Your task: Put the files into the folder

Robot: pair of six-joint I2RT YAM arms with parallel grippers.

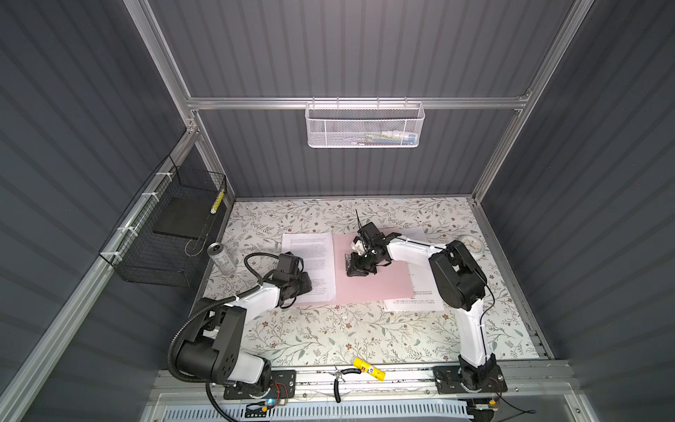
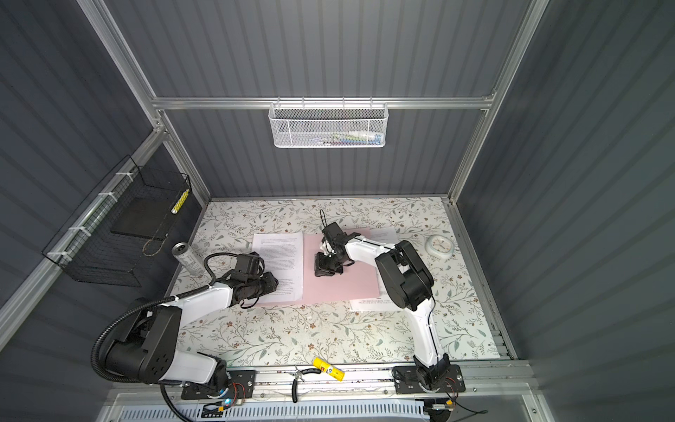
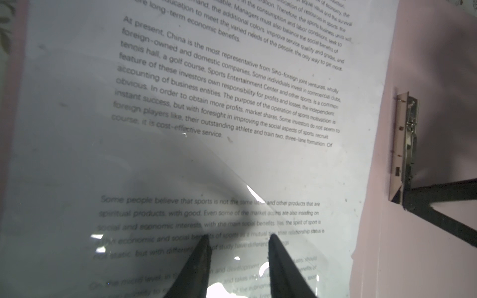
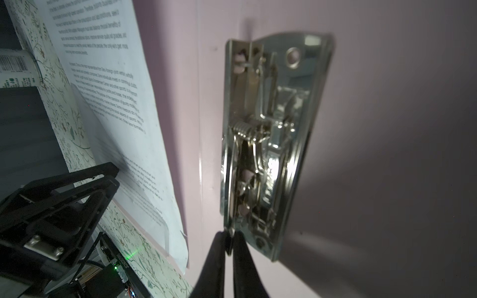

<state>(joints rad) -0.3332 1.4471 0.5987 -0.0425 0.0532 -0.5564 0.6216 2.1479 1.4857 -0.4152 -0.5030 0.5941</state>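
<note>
Your right jaws pinch the nearest end of the metal clip (image 4: 263, 129) on the pink folder (image 4: 387, 129), while your left jaws stand spread over a printed sheet (image 3: 232, 167).

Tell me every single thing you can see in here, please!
folder: one, pale pink, lying open mid-table
clip: one, shiny metal, on the folder
files: at least two, white with black print, one on the folder's left half, more poking out under its right side
can: one, silver, table's left edge
clock: one, white, far right of table
tube: one, yellow, front rail
pliers: one, black handles, front rail
mesh basket: one, white, back wall
wire basket: one, black, left wall, holds a black slab
left end effector: one, black, open over the left sheet
right end effector: one, black, shut on the clip's end
</note>
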